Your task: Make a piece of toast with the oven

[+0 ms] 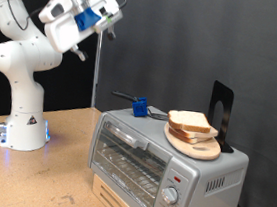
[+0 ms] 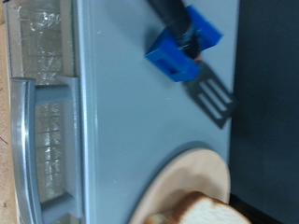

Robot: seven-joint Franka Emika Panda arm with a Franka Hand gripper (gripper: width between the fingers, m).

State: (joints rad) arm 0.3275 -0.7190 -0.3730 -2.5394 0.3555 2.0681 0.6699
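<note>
Toast (image 1: pixel 189 121) lies as two like slices stacked on a round wooden board (image 1: pixel 202 148), and that board sits on the flat top of the oven (image 1: pixel 161 167), toward the exterior view's right. A corner of one slice (image 2: pixel 201 211) and the board's pale curved edge (image 2: pixel 177 182) also show in the wrist view.

Oven door is shut; its glass window and the wire rack behind it are visible, with a handle across the upper front. Two round knobs and a small red light sit on the front panel at the exterior view's right.

A blue block (image 1: pixel 138 108) with a dark handle rests on the oven top, well apart from the board on the exterior view's left. In the wrist view the same blue block (image 2: pixel 183 47) carries a dark slotted spatula blade (image 2: pixel 213 96) lying flat on the grey metal. A black upright stand (image 1: pixel 221 113) is just behind the board.

The tool (image 1: pixel 105 21) hangs high above the oven, at the exterior view's upper left, touching nothing. Its fingers are open; nothing is seen between them.

The oven stands on a wooden surface (image 1: pixel 59 180).
</note>
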